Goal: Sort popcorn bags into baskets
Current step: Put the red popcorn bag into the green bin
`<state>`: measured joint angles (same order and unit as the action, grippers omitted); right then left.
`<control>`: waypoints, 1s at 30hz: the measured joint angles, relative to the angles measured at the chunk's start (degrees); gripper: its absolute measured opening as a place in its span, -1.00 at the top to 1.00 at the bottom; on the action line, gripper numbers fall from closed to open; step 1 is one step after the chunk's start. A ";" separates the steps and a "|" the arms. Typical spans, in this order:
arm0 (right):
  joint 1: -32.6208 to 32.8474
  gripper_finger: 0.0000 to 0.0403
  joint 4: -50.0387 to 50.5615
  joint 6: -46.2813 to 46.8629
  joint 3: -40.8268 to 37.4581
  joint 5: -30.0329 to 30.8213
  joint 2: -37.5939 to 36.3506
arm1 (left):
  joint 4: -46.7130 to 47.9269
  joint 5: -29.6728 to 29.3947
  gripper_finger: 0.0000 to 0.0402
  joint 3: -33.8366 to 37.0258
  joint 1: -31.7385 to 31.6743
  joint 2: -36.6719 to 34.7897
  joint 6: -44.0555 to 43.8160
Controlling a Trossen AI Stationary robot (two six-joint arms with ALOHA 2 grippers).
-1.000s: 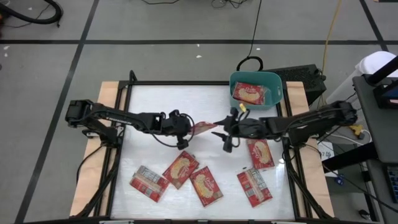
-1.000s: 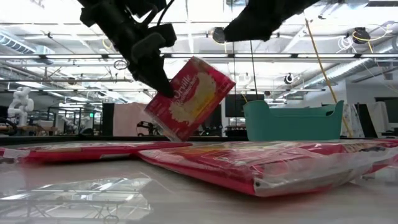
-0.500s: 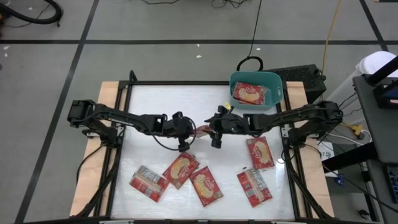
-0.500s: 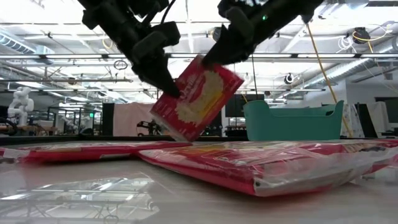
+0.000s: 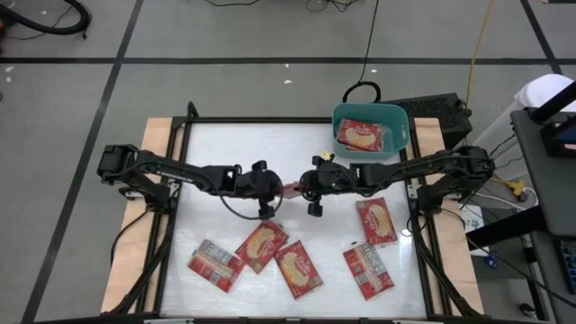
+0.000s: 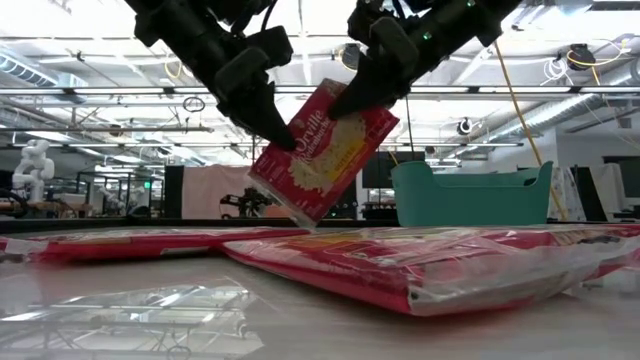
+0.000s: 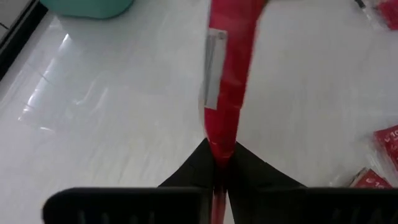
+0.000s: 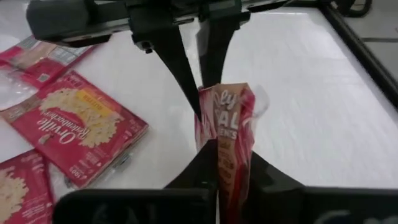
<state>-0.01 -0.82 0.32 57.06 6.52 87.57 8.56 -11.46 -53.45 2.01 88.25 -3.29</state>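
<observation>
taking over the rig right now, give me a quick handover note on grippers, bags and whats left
Left gripper: shut on one bag, held in the air over mid-table.
Right gripper: shut on the same bag's other edge, so this is a mid-air handover.
Basket: at the table's far right corner, with at least one bag in it.
Left: five loose bags lie flat on the near half of the table, plus the held one.

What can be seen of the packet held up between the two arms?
The packet is a flat red plastic popcorn bag with a yellow popcorn picture and white lettering. It hangs tilted in the air above mid-table, touching no other bag. The left pincer is shut on one edge, and the right pincer is shut on the opposite upper edge.
</observation>
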 joint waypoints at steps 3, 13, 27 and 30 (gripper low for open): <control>-0.13 0.91 1.00 0.04 0.00 -0.97 -0.17 | -1.27 -2.93 0.65 -0.04 0.78 0.00 0.17; -0.28 0.96 6.00 0.76 -4.89 -0.74 -8.34 | 3.01 -11.66 -0.04 -0.07 3.00 -0.04 -10.28; 0.50 0.94 -14.20 5.55 -27.51 -0.81 -30.11 | -20.13 -12.16 0.14 9.76 6.86 -0.02 -11.79; 1.01 0.94 -24.03 6.83 -32.91 -0.82 -31.74 | -30.63 -12.12 0.16 13.10 7.05 -0.02 -10.47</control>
<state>1.00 -24.85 7.15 24.15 5.71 55.83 -22.07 -23.57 -40.35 9.06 88.23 -13.76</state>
